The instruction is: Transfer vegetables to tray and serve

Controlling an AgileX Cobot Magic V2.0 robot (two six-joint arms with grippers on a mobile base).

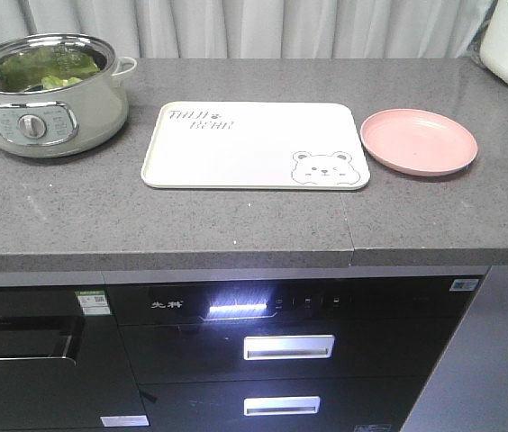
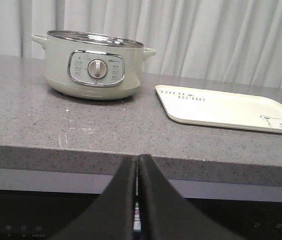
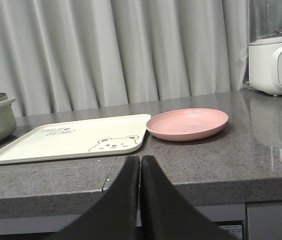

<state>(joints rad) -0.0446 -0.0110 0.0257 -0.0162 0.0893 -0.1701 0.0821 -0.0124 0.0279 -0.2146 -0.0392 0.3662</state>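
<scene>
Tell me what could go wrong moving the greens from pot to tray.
The vegetables lie inside the pot below its rim; a finger might catch the rim or shove the pot. Both the left gripper and right gripper are shut, above counter height before the counter edge; lowering could clip it. The pink plate close beside the tray is an easy wrong target.

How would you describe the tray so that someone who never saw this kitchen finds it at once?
On the grey stone counter, look at the middle, between the pale green electric pot and the round pink plate. The tray is the flat cream rectangle with a bear drawing in one corner.
</scene>
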